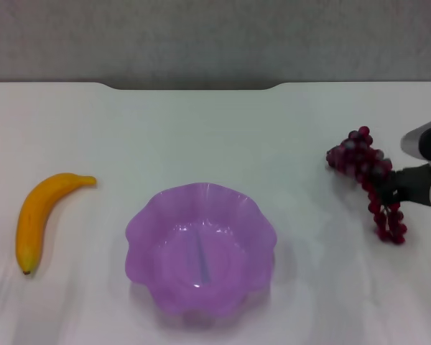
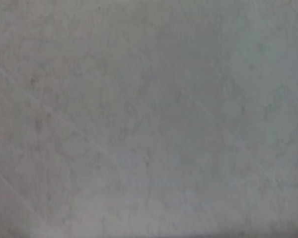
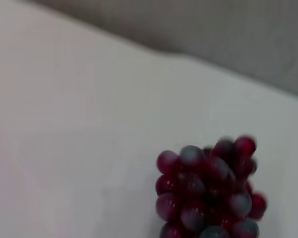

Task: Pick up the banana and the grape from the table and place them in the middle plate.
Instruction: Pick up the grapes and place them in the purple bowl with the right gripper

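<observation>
Head view: right gripper (image 1: 396, 188) is clamped on the grape (image 1: 366, 180) at 3 o'clock of the middle plate (image 1: 255, 223); the banana (image 1: 39, 215) lies at 9 o'clock on the table (image 1: 201, 136).
Left wrist view: only grey (nothing to name).
Right wrist view: grape (image 3: 208, 191) up close.

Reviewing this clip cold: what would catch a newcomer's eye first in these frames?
The purple scalloped middle plate stands out first, sitting empty at the centre near the front of the white table. The yellow banana lies alone at the robot's left. At the right edge, the right gripper is at the grape bunch, seemingly clamping its lower part.
</observation>
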